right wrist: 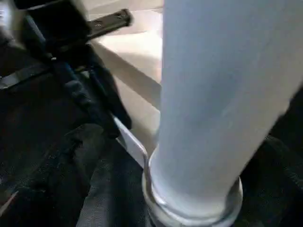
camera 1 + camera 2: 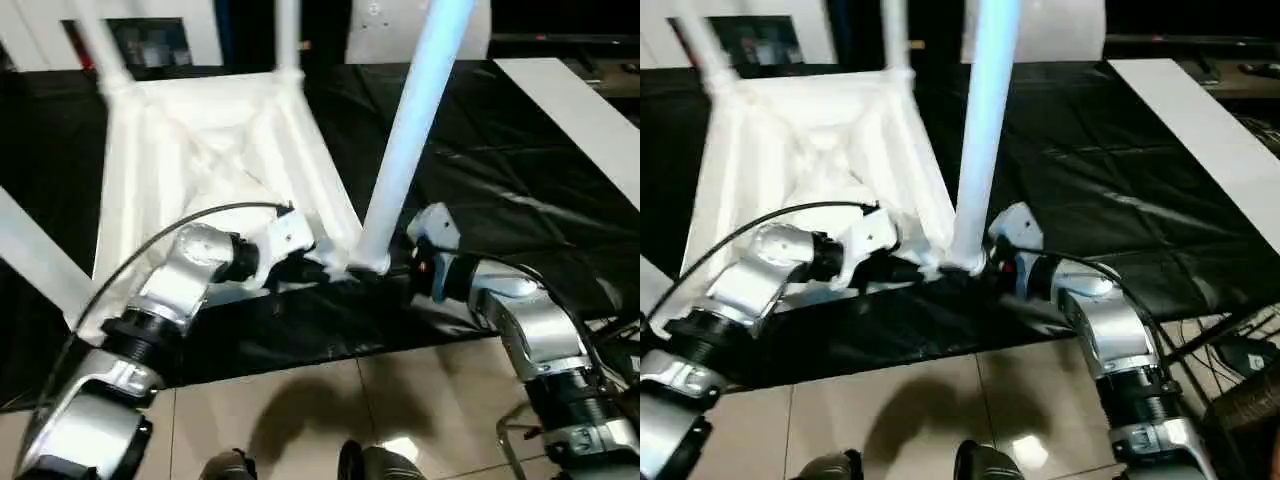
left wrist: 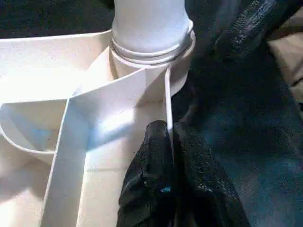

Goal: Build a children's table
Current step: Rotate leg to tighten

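The children's table (image 2: 215, 150) is all white plastic and lies upside down on a black sheet (image 2: 500, 170) spread over a worktable. Its rectangular top faces down, so the X-ribbed underside and round corner sockets look upward. Long tapered round legs stand up out of the sockets, their long axes running close to vertical. The near-corner leg (image 2: 410, 140) leans slightly away from the table's centre as it rises.

The left forearm reaches in toward that near corner, and the left gripper (image 3: 168, 156) is pinched tight on the thin edge wall of the table top, just beside the socket (image 3: 151, 56) holding the near-corner leg. Its two black fingers meet on either side of the wall.

The right forearm comes in from the other side of the same corner, wrist bent toward the leg's base. The right gripper (image 2: 400, 270) sits just beside the socket. Whether its fingers are spread or closed cannot be told.
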Available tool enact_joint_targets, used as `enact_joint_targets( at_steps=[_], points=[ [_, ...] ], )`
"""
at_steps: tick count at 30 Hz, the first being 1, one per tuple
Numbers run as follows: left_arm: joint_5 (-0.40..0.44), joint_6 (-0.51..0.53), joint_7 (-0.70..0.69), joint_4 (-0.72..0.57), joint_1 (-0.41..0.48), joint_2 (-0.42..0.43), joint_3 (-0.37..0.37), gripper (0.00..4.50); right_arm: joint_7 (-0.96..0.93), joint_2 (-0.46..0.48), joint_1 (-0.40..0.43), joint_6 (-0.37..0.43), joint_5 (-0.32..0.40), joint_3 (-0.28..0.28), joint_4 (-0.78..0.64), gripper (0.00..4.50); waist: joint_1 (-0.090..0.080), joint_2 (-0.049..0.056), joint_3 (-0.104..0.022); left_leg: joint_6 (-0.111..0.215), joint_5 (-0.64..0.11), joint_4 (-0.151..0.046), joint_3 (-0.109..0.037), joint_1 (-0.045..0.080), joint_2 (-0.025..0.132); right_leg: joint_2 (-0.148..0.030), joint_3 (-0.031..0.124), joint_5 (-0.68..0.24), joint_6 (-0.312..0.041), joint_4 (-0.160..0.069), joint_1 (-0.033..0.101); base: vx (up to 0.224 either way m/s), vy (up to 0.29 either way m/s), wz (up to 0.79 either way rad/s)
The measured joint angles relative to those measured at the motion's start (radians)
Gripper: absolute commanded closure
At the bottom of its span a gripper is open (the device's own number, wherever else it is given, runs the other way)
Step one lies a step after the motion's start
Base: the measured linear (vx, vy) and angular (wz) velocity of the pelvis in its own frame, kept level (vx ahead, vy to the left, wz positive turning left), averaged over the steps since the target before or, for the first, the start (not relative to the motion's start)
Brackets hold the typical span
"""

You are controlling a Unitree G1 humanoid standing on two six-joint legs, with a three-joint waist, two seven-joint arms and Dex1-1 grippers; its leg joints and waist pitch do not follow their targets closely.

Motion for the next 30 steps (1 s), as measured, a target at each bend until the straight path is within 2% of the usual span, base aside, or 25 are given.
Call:
enact_joint_targets(
  at_steps=[6, 8, 10, 19, 30],
  points=[
    [-0.028, -0.079, -0.131, 0.031, -0.001, 0.042, -0.01, 4.5, 0.165, -0.049, -0.008, -0.042, 0.035, 0.019, 0.035, 0.03, 0.011, 0.0, 0.0, 0.001, -0.001, 0.001, 0.0, 0.0, 0.0, 0.0, 0.0, 0.0, 0.0, 0.0, 0.001, 0.0, 0.0, 0.0],
    [-0.033, -0.096, -0.163, 0.031, -0.003, 0.053, -0.022, 4.5, 0.224, -0.059, -0.008, -0.039, 0.059, 0.03, 0.034, 0.3, 0.018, 0.0, 0.0, 0.001, -0.001, 0.001, 0.0, 0.0, 0.0, 0.0, 0.0, 0.0, 0.0, 0.001, 0.001, 0.0, 0.0, 0.0],
    [-0.034, -0.117, -0.2, 0.031, -0.006, 0.066, -0.033, 4.5, 0.288, -0.078, -0.008, -0.029, 0.084, 0.04, 0.032, 0.37, 0.023, 0.0, 0.0, 0.001, -0.001, 0.001, 0.001, 0.0, 0.0, 0.0, 0.0, 0.0, 0.0, 0.0, 0.001, 0.0, 0.0, 0.0],
    [-0.03, -0.192, -0.265, 0.061, -0.025, 0.072, -0.064, 4.5, 0.419, -0.118, -0.026, -0.012, 0.119, 0.057, 0.033, 1.13, 0.044, -0.001, -0.001, 0.001, -0.001, 0.002, 0.002, 0.001, 0.001, -0.001, 0.0, 0.0, 0.001, 0.001, 0.002, 0.0, 0.0, 0.0],
    [-0.026, -0.216, -0.287, 0.073, -0.036, 0.071, -0.078, 4.5, 0.454, -0.123, -0.058, -0.012, 0.122, 0.068, 0.061, 1.89, 0.05, -0.005, -0.003, 0.001, -0.001, 0.003, 0.002, 0.001, 0.001, -0.001, -0.001, -0.001, 0.001, 0.001, 0.002, 0.0, 0.0, 0.0]
  ],
)
